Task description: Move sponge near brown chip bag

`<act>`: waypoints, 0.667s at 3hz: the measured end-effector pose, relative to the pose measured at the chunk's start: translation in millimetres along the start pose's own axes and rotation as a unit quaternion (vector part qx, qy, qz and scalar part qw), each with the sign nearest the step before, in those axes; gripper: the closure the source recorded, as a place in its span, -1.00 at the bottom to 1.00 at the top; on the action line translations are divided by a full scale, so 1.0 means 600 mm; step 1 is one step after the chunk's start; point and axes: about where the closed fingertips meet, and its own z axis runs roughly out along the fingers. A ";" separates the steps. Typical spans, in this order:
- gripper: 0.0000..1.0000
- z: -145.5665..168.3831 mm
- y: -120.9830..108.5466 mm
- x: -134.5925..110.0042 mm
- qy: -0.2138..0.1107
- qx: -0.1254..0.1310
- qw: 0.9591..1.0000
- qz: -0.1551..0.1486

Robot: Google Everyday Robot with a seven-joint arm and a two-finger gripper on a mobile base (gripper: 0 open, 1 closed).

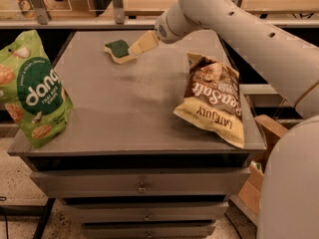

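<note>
The sponge [117, 50], dark green on top with pale yellow foam beneath, lies at the far left-middle of the grey cabinet top [129, 103]. My gripper [138, 46] reaches in from the upper right and its cream fingers [144, 42] hover just above and right of the sponge. The brown chip bag [214, 97], dark brown above and cream-yellow below with "Sea Salt" lettering, lies flat at the right side of the top, well apart from the sponge.
A bright green "dang" bag [32, 87] stands at the left front corner. Drawers [142, 185] sit below the top. A cardboard box [259, 163] is on the floor at the right. Shelving runs behind the cabinet.
</note>
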 end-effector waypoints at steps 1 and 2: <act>-1.00 0.002 0.001 0.000 -0.001 -0.001 1.000 0.001; -1.00 0.007 -0.004 -0.009 -0.035 -0.012 0.999 0.018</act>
